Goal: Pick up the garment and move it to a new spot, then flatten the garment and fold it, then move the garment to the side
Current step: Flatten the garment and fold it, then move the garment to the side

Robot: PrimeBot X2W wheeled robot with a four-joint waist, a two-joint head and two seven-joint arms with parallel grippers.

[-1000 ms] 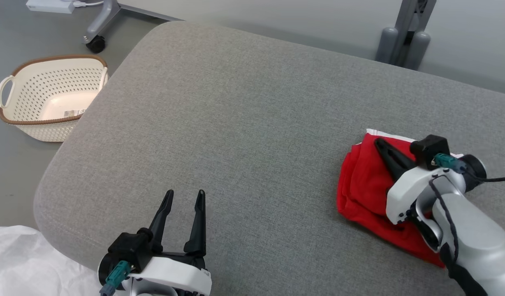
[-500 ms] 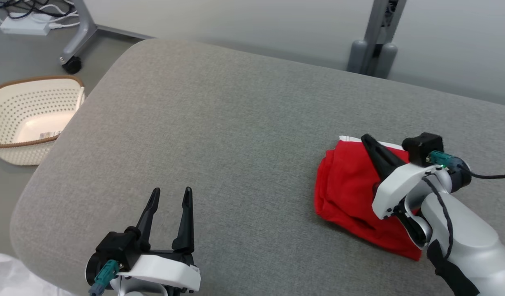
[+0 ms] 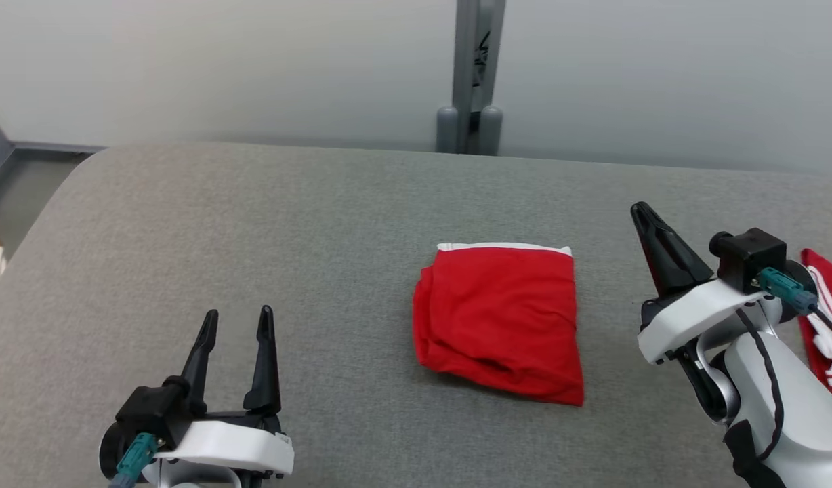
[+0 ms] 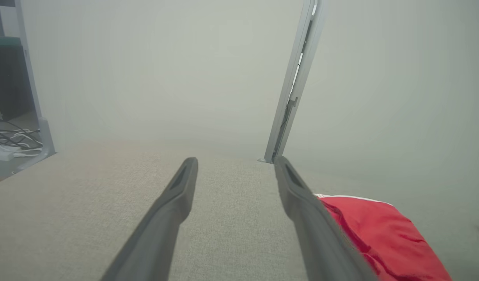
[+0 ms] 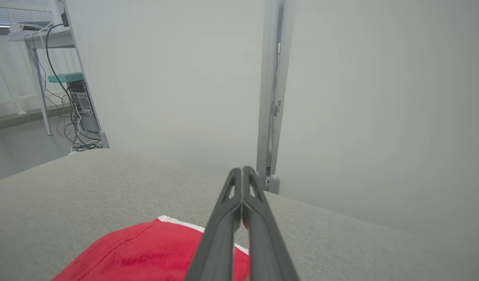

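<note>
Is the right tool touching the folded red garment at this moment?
Apart. In the head view, a strip of bare grey cushion separates the shut right tool from the folded red garment.

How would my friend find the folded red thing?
Start at the big gray cushion. Near its middle lies the folded red garment. It is a neat square with a white far edge, unlike the striped red cloth at the right edge.

Garment (image 3: 501,318) on cushion (image 3: 287,224) between left gripper (image 3: 238,312), right gripper (image 3: 641,210); post (image 3: 471,74) behind; maybe second cloth (image 3: 814,332) far right.
</note>
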